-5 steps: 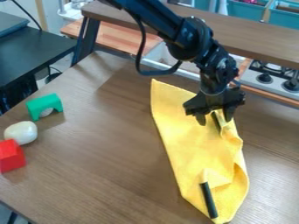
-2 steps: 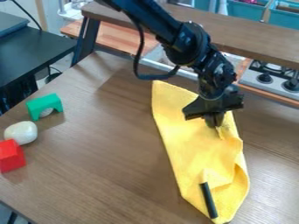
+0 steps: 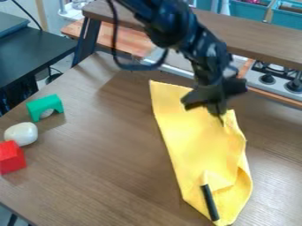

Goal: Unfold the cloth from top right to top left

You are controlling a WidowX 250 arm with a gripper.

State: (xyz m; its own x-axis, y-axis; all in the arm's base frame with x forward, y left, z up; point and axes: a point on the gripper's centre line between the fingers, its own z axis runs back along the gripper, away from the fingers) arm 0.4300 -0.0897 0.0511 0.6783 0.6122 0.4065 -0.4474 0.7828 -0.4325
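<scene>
The cloth (image 3: 198,145) lies on the table (image 3: 100,163), a stick (image 3: 209,202) on it (arch (image 3: 43,104), rounded object (image 3: 22,133), block (image 3: 12,158) left).

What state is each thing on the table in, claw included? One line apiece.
Yellow cloth: partly folded, its lower right side doubled over.
Claw: shut on the cloth, near its upper right corner.
Black stick: lying flat along the cloth's lower part.
Green arch block: standing, opening down.
Red block: resting on the table.
</scene>
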